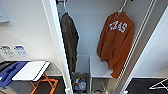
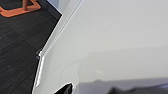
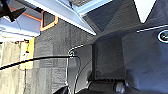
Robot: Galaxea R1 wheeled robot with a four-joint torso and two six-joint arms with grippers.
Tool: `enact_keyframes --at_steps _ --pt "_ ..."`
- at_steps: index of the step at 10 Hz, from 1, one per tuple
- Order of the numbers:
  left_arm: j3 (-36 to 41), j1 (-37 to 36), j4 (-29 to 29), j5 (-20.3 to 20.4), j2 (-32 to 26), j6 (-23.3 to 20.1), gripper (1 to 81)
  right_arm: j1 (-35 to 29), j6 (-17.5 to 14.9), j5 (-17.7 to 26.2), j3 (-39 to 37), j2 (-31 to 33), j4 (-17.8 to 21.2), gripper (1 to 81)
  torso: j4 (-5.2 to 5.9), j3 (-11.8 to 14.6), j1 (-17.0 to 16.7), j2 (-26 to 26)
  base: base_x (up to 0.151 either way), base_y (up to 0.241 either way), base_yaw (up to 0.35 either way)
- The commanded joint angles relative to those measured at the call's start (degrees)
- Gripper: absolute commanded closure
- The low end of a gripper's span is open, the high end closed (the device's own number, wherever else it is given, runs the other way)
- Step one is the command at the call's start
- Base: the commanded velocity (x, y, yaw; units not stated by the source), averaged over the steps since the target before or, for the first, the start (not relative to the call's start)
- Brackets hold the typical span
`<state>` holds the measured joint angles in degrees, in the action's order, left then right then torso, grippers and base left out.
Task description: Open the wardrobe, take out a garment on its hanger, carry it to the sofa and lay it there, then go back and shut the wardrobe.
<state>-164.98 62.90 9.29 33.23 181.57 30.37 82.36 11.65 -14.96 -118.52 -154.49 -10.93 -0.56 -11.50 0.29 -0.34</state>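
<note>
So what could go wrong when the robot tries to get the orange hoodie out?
1. The orange hoodie hangs close to the right door edge, so it might snag there on the way out.
2. Its white hanger hooks high up near the top of the wardrobe, so lifting it off cleanly may be tricky.
3. A green jacket hangs on the same rail and could get bumped.

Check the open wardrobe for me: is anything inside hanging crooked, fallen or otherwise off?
Nothing has fallen. The orange garment hangs on its white hanger at a slant, its hem trailing over the white shelf toward the right side of the wardrobe. The dark jacket hangs straight. A basket of items sits on the floor below.
</note>
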Motion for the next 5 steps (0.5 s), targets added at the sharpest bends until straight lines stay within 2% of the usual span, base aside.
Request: enact_keyframes --at_steps 1,5 --pt "-1.23 -1.69 3.54 0.25 0.03 0.04 1.0 -2.06 -0.05 2.57 1.46 0.39 -1.46 1.0 0.0 0.0 0.0 0.0 0.0 0.0 0.0" --pt "-1.23 2.18 6.44 0.34 -1.82 0.04 1.0 -1.97 -0.05 2.57 1.37 0.21 -1.9 1.0 0.0 0.0 -0.02 0.0 0.0 0.0 0.0"
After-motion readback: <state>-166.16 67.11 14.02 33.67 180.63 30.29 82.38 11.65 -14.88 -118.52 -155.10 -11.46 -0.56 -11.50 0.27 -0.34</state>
